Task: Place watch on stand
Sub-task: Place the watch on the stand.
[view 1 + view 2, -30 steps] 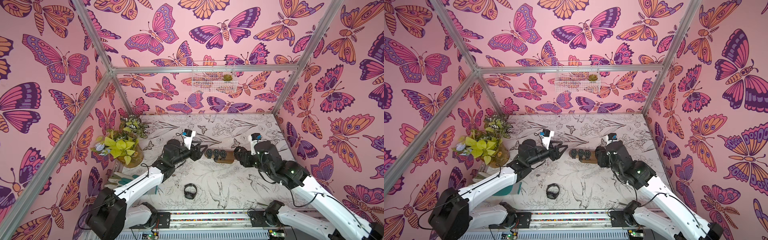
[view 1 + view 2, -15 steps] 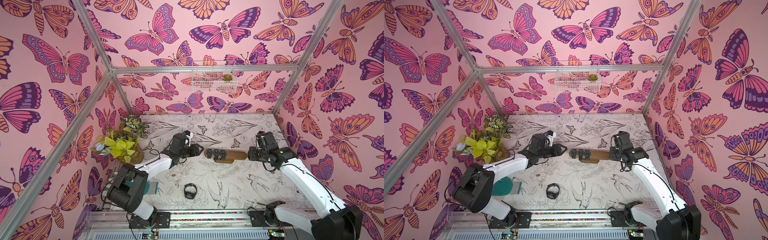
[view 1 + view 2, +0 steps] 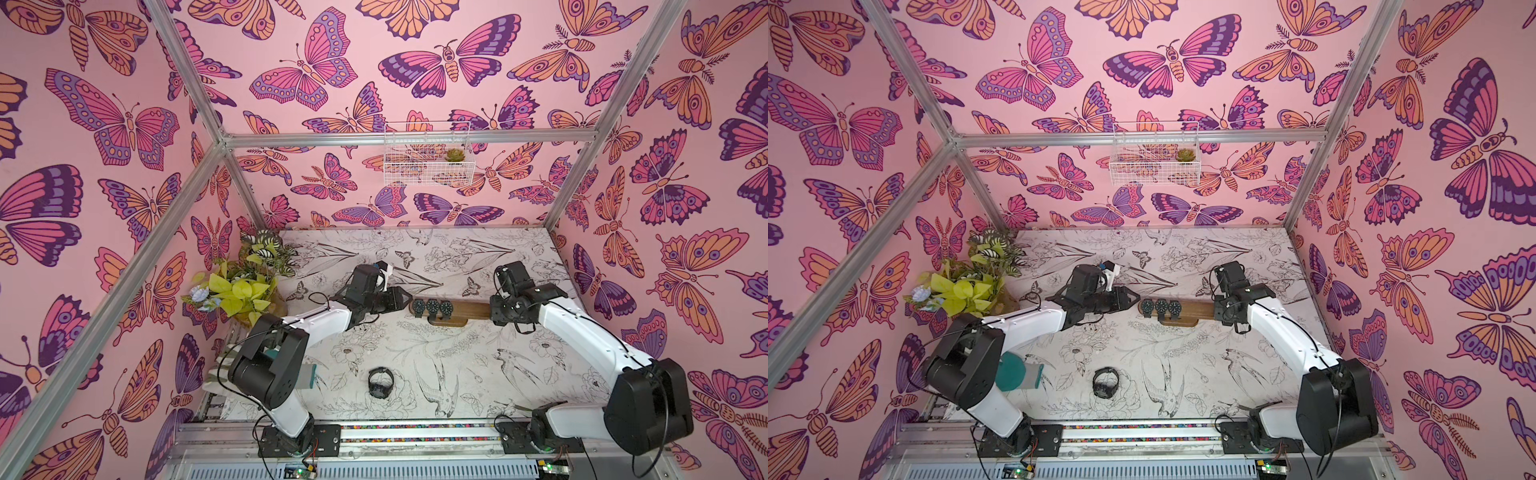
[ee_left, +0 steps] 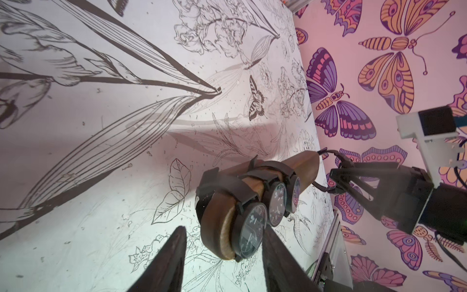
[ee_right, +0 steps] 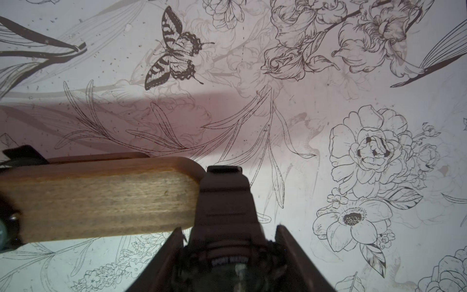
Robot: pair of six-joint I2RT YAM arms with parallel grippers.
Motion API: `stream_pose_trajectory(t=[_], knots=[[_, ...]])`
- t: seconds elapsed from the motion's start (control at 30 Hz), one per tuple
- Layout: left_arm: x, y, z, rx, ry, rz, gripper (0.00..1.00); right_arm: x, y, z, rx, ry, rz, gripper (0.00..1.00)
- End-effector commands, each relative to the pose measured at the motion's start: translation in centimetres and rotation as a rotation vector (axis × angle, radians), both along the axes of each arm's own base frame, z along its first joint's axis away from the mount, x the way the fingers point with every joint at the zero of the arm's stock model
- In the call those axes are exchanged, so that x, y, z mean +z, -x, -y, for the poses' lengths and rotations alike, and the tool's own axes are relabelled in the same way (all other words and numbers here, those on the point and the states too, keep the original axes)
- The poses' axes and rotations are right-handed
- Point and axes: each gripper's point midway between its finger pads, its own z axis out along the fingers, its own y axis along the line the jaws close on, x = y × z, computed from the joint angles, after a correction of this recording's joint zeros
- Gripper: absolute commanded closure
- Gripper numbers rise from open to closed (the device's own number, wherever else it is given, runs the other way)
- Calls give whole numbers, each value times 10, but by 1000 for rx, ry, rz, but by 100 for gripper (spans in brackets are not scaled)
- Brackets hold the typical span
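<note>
Roughly mid-table, the stand lay left to right on its flat base, a long brown wooden bar with rounded ends on the flower-printed table. Three mounted watches were strapped side by side around its left part, while the right part of the bar was bare in both top views. The right gripper sat at the bar's right end, its fingers pinching a watch by the case. The right wrist view showed the band sticking out ahead of the fingertips, its tip just beside the rounded end of the wood, though whether it touched could not be told. That watch was off the stand, at its right end and in the grip. The left gripper pointed at the opposite, left end. Its fingers were spread, one on each side of the bar's end and of the nearest mounted watch. A strip of table showed between one finger and the wood, and contact on the other side was unclear. A loose watch lay buckled into a loop on the table near the front edge, left of centre and well apart from the stand and both grippers. A potted plant stood at the left side of the table.
</note>
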Motion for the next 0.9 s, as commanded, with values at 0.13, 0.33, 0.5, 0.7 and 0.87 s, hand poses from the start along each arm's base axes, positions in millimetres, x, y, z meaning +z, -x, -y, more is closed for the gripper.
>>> stream_pose_trajectory(t=[0.13, 0.33, 0.5, 0.7, 0.87], knots=[[-5, 7, 11, -53, 6, -21, 56, 5, -14, -12, 26, -52, 20, 64], [-12, 9, 10, -57, -6, -38, 60, 3, -14, -13, 30, -51, 9, 65], [-12, 9, 11, -59, -6, -38, 63, 0, -15, -10, 25, -29, -4, 65], [-13, 9, 12, -65, -5, -44, 65, 0, -19, -13, 29, -27, -22, 66], [-13, 9, 13, -68, -6, -45, 67, -1, -19, -21, 48, -24, -29, 66]])
